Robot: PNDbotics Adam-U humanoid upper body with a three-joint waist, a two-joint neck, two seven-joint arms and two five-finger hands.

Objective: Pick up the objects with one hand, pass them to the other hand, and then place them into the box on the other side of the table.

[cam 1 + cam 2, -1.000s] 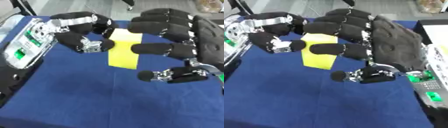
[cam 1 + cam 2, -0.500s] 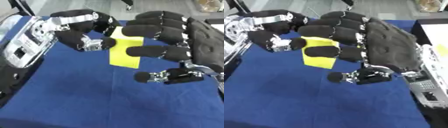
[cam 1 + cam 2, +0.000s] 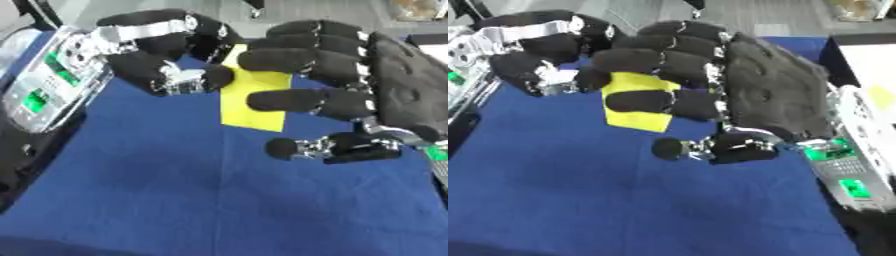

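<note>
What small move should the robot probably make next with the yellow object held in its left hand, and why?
Probably move the yellow object further into the open right hand. The left hand has fingers curled on the yellow object and the right hand is open beside it above the blue cloth, so the handover looks mid-way. The left hand looks to be giving.

A blue cloth (image 3: 192,190) covers the table.

1. You've got a dark blue cloth (image 3: 201,190) spread over the whole tabletop, lying mostly flat with a few soft creases.
2. Up past the cloth's far edge you can see a strip of grey floor (image 3: 772,17).
3. Top right corner there's some blurry tan thing (image 3: 418,9); can't tell what it is.
</note>
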